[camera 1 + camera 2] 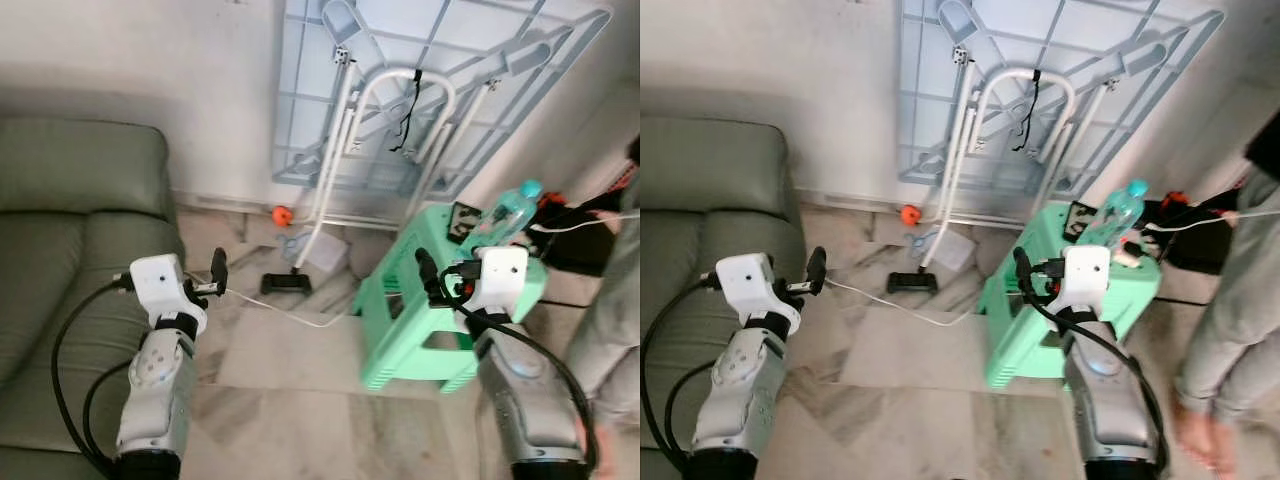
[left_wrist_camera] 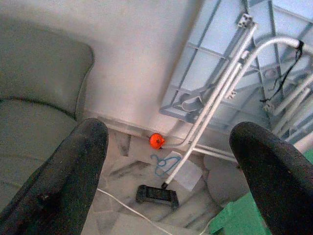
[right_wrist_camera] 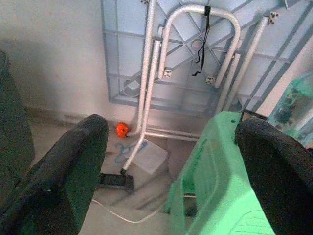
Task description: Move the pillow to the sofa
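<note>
We face a corner of the room with our left gripper (image 2: pixel 168 161) raised beside the green sofa (image 1: pixel 70 230), its two black fingers (image 2: pixel 73 181) spread wide apart with nothing between them; our right gripper (image 3: pixel 171 161) is raised in front of the mint-green plastic stool (image 1: pixel 440 330), likewise spread wide and holding nothing. The sofa fills the left side, its seat and back bare where we can see them, and we cannot make out the pillow anywhere in these pictures. Against the wall ahead leans a folded pale-blue table (image 1: pixel 440 90) with white tubular legs, and at its foot lie a small orange ball (image 1: pixel 282 214), a flat white pad (image 3: pixel 146 155) with blue scribbles and a black device (image 1: pixel 286 284) past which a white cable (image 1: pixel 290 315) runs across the marble floor (image 1: pixel 290 400). On the stool stands a clear bottle (image 1: pixel 508 212) with a teal cap. A person (image 1: pixel 1230 300) in grey trousers stands at the right edge
</note>
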Controlling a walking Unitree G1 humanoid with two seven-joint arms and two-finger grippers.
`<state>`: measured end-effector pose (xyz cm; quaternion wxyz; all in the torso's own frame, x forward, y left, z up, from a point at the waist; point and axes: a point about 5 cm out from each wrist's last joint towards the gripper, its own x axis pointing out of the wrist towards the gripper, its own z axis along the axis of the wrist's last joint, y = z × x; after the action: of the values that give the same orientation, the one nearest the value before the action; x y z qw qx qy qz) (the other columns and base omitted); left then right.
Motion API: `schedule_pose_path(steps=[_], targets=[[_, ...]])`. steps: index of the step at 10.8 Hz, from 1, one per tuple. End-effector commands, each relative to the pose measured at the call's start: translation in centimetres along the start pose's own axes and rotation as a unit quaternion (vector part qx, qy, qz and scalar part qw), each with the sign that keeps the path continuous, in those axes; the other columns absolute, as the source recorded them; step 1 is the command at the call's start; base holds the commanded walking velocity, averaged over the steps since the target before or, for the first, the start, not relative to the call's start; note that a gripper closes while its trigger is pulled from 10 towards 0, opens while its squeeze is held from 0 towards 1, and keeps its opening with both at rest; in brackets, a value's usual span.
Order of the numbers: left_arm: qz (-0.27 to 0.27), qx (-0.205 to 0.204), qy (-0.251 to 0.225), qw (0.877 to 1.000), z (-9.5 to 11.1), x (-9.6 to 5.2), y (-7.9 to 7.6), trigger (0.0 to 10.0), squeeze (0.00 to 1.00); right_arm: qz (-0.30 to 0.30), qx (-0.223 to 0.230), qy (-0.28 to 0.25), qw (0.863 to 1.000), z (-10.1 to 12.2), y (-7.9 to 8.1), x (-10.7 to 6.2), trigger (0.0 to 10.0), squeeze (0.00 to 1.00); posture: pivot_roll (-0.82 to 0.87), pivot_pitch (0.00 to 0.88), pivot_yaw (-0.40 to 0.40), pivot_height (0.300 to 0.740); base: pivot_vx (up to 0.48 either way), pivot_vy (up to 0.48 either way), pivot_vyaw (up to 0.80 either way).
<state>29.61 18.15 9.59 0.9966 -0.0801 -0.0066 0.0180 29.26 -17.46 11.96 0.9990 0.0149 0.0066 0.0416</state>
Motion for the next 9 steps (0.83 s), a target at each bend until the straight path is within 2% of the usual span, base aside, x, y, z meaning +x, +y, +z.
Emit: schedule_pose_path(steps=[1,5,7,9], targets=[[-0.022,0.009,0.009,1.0,0.0,0.5,-0.7,10.0,0.0,-0.021,0.008,0.003,1.0,-0.5,-0.6,-0.3,10.0,0.0,-0.1,0.05,-0.087,0.74,0.0,0.0,0.0],[-0.062,0.044,0.011,0.997,1.3,1.2,-0.3,10.0,0.0,-0.05,0.048,0.001,0.998,-1.7,0.6,-0.3,10.0,0.0,-0.06,0.068,0.013,0.74,0.0,0.0,0.0],[-0.058,0.058,0.011,0.997,1.4,1.1,0.2,10.0,0.0,-0.05,0.056,0.0,0.997,-1.9,1.0,-0.3,10.0,0.0,-0.05,0.072,0.018,0.74,0.0,0.0,0.0],[-0.065,0.054,0.021,0.996,1.0,0.8,-0.2,10.0,0.0,-0.048,0.054,-0.002,0.997,-1.9,0.8,-0.1,10.0,0.0,-0.05,0.07,0.016,0.74,0.0,0.0,0.0]])
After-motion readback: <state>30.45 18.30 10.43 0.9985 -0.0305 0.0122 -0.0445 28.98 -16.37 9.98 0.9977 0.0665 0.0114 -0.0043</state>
